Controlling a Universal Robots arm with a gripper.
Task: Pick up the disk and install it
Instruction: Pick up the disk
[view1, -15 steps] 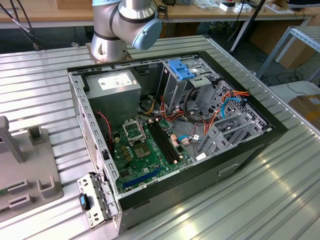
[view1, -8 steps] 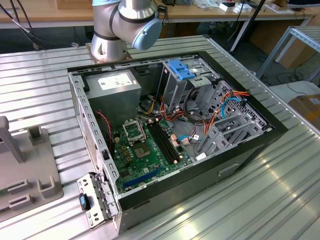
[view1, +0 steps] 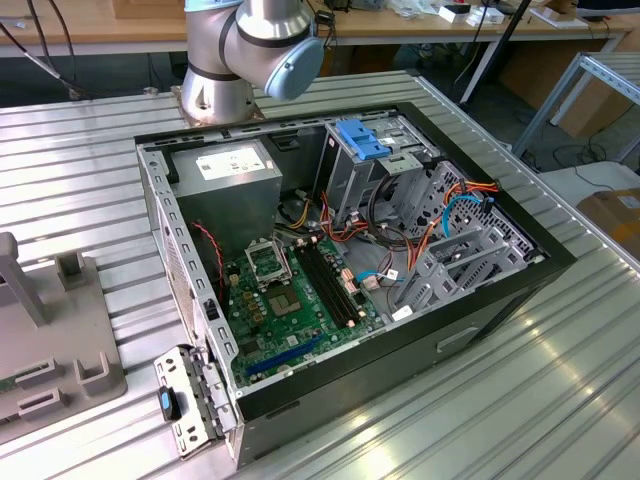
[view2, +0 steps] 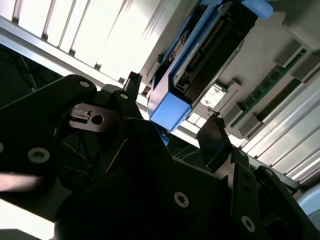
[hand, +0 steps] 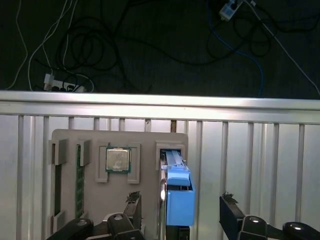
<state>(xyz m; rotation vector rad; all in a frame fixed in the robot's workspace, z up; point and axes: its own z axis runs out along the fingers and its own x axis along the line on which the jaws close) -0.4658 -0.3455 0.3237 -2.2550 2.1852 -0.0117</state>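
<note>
Just then the gripper (hand: 180, 199) hung with jaws spread, straddling the untouched disk (hand: 179, 212), upright on edge in the tray (hand: 147, 165) slot.

Table (hand: 260, 150): ribbed bare metal, glossy and reflective. Tray (hand: 147, 175): grey plastic, matt, smooth. Disk (view2: 212, 45): dark matt body in a smooth blue plastic bracket (view2: 170, 110).

1 open PC case (view1: 172, 232) on ribbed table (view1: 480, 400), mobo (view1: 290, 312) exposed; arm (view1: 250, 50) behind.
</note>
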